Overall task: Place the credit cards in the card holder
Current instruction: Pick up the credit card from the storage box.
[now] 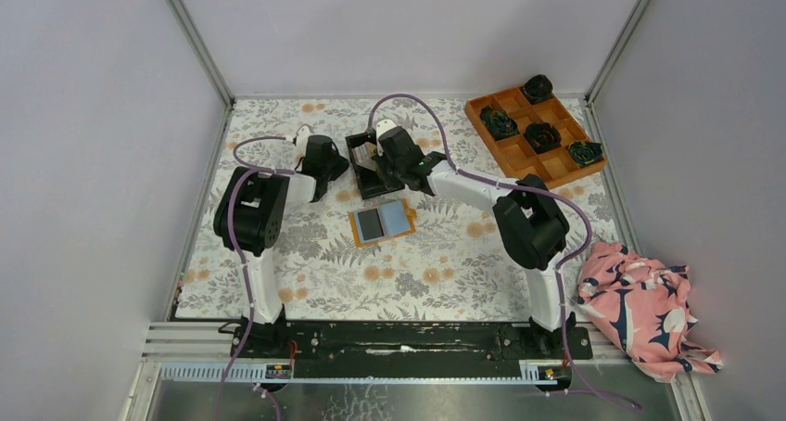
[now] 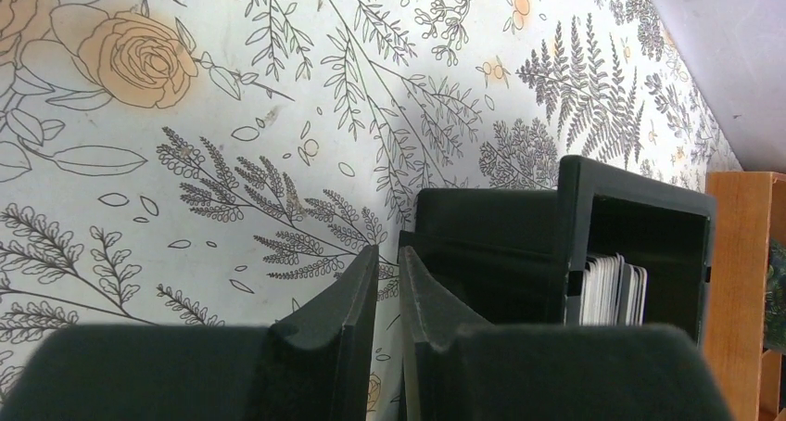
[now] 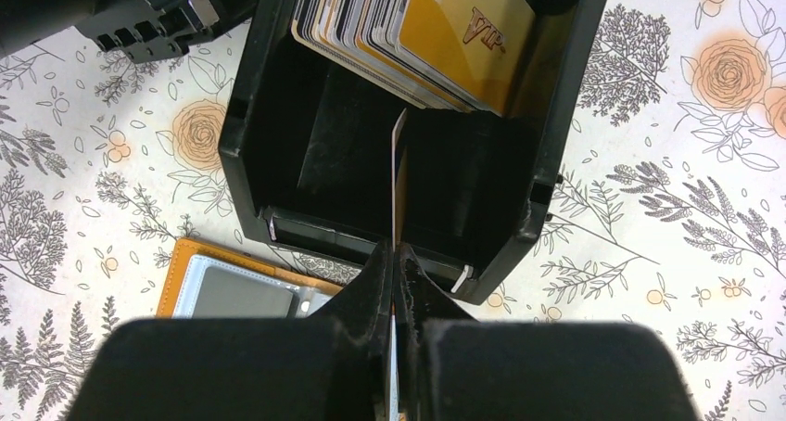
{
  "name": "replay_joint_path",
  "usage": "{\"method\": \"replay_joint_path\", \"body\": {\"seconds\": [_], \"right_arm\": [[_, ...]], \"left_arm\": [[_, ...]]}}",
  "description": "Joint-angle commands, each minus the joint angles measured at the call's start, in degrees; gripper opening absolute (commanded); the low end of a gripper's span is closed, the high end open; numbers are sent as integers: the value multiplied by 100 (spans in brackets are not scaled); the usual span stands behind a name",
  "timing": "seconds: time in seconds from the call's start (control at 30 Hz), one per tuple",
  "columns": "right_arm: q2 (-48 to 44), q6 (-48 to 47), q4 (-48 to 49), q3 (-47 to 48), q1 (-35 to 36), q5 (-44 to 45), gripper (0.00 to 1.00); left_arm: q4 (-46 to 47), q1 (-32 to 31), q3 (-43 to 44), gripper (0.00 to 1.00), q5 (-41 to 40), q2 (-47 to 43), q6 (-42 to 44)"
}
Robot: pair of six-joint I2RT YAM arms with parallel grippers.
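black plastic makes up the bin (image 3: 248, 152) at the middle of the floral surface (image 1: 436, 263), and the right arm covers much of it from above, so the held card cannot be made out in the top view. in the right wrist view the right pincer (image 3: 397, 250) is clamped on a single credit card (image 3: 399, 175), seen only as a thin pale line because it stands edge-on; its long axis runs straight away from the fingers, over the near wall and into the bin. its face is hidden. the other credit cards (image 3: 371, 22) lean in a fanned stack at the far end of the bin, cut off by the top of the picture, with a gold card marked vip (image 3: 473, 41) at the front. the card holder (image 1: 382, 222) lies open and flat on the surface just on the near side of the bin, orange-edged, one pocket dark and one light blue, long axis roughly left to right with a slight tilt; the right wrist view shows only one corner of it. the left pincer (image 2: 389, 254) sits low at the bin's left side, fingers a narrow gap apart with nothing between them; whether they touch the bin's corner i cannot tell. an orange compartment tray (image 1: 512, 101) stands at the far right.
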Motion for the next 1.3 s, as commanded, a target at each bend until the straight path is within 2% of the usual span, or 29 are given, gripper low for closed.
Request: {"method": "replay_joint_path", "body": {"seconds": [0.0, 0.37, 0.53, 0.67, 0.83, 1.1, 1.27], "right_arm": [[-379, 79, -122, -104, 106, 342, 0], [-708, -522, -159, 557, 104, 555, 0], [-1235, -467, -301, 410, 109, 372, 0], [-1898, -234, -485, -137, 103, -137, 0], [-3050, 307, -476, -1295, 104, -1071, 0], [-4764, 836, -797, -2876, 108, -2277, 0], [-5543, 923, -1109, -3535, 107, -2602, 0]], "left_arm": [[5, 45, 45, 20, 30, -75, 143], [96, 99, -855, 24, -258, -1417, 70], [634, 99, -1543, 28, 101, -2303, 100], [1599, 77, -2240, 33, 972, -2908, 176], [2630, -86, -2932, 35, 2350, -3383, 317], [3435, -790, -3570, 47, 4153, -3895, 626], [3972, -1025, -4098, 51, 4756, -4115, 556]]}}
